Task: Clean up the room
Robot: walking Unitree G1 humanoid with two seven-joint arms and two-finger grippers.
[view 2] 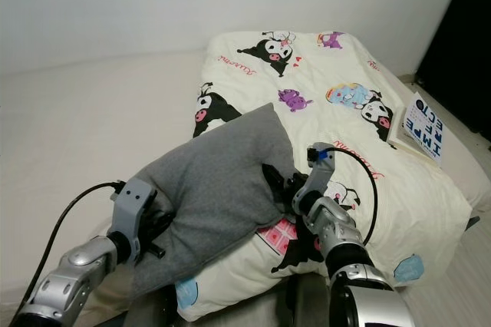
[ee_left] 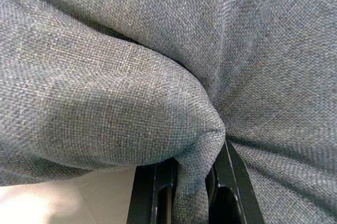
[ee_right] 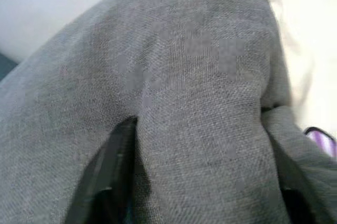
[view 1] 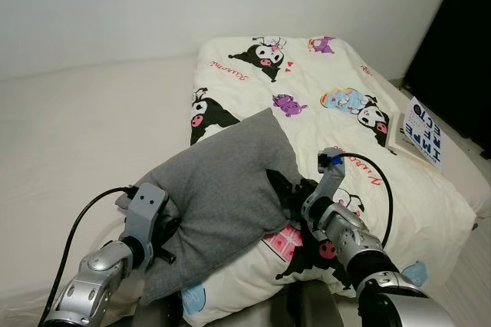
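From the head cameras, a grey pillow point(view 1: 219, 193) lies across the near end of a cartoon-print duvet point(view 1: 337, 89) on the bed, with a book point(view 1: 420, 133) out at two o'clock. The left gripper point(view 1: 157, 239) holds its left edge, the right gripper point(view 2: 278, 183) its four-o'clock edge. Left wrist: black fingers point(ee_left: 158, 192) pinch a fold of the grey fabric. Right wrist: fingers point(ee_right: 108, 174) straddle a wide bulge of pillow, gripping it.

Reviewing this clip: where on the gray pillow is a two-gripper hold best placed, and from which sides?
At its two short edges, one from each side. The gray pillow is soft and bulky, so fabric bunches between fingers: the left gripper pinches a fold at the left edge, and the right gripper straddles the right edge over the cartoon quilt.
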